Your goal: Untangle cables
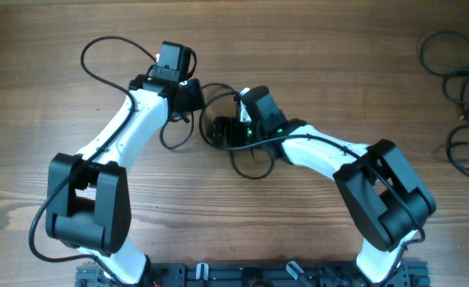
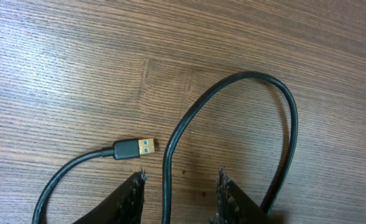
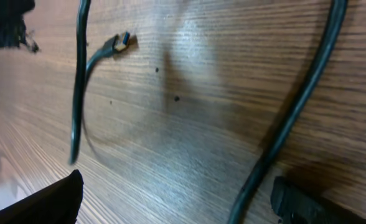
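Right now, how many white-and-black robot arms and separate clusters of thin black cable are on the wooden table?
White-and-black robot arms: 2 (left, right)
Thin black cable clusters: 2 (centre, right edge)
Total: 4

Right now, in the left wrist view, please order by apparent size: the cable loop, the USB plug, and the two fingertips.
1. Cable loop.
2. The two fingertips: alike, so unranked; they are near the camera and cut by the frame edge.
3. USB plug.
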Controlling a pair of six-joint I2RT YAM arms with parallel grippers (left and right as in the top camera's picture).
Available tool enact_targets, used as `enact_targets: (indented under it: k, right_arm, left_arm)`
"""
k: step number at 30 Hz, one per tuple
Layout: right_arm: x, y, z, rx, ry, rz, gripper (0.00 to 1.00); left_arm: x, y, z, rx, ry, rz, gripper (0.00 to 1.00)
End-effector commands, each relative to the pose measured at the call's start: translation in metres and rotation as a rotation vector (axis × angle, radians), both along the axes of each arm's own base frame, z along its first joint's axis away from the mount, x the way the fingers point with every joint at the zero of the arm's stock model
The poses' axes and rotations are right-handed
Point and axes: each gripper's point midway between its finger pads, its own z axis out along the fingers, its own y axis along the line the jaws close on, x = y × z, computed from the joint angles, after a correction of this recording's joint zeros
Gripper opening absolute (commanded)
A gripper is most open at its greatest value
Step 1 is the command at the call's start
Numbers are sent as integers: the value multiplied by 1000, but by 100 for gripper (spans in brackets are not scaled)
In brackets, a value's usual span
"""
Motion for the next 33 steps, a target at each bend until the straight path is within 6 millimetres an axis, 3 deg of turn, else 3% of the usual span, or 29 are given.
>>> enact_targets:
  k: [1, 9, 13, 21, 25, 28, 33]
  right_arm:
    - [-22, -5, -48, -19, 203, -67, 99]
    - [-18, 11, -38, 71, 194, -48, 100]
    - [-17, 15, -39, 78, 190, -54, 100]
    - [-26, 26, -45, 68, 178, -26, 100]
    - [-23, 28, -42, 77, 160, -26, 100]
    - [-23, 28, -42, 77, 161, -25, 100]
    - [-23, 28, -43, 76, 161, -25, 100]
  left_arm:
    - [-1, 1, -7, 2, 16, 33, 38]
    - [-2, -1, -31, -1, 66, 38, 37]
    - [-5, -11, -41, -49, 99, 14, 38]
    - [-8, -31, -38, -160, 116, -35, 36]
    - [-2, -31, -26, -174, 83, -60, 17]
    - [-3, -36, -6, -230, 51, -135, 16]
    - [2, 6, 15, -160, 3, -35, 15]
